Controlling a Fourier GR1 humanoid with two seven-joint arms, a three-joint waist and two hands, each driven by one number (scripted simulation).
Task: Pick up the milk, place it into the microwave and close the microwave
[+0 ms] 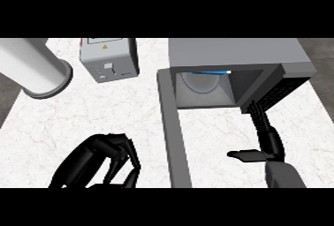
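Marble, white with faint reddish veins, forms the counter (39, 128) we look down on. Near its upper left corner we see a pale cylinder (32, 66) standing upright, smooth and matte, its base ringed by a thicker lip. Just beside it stands a small grey box (109, 59) with a yellow warning sticker on top and a few small controls on its front face.

The microwave (235, 53) is a plain grey box at the upper right, its cavity open toward us. Its door (173, 132) is swung wide and appears as a long, narrow grey slab running down toward the lower edge. A dark control panel with rows of buttons sits on the angled right side. Inside the cavity we make out a round pale turntable and, at its far edge, a thin strip of blue; whether this belongs to the milk we cannot tell, and we see no carton elsewhere on the counter.

Our right hand (266, 132) reaches up to the cavity's lower right corner, fingers straight, thumb spread sideways, holding nothing. Our left hand (114, 152) hangs left of the door, fingers curled inward around nothing.
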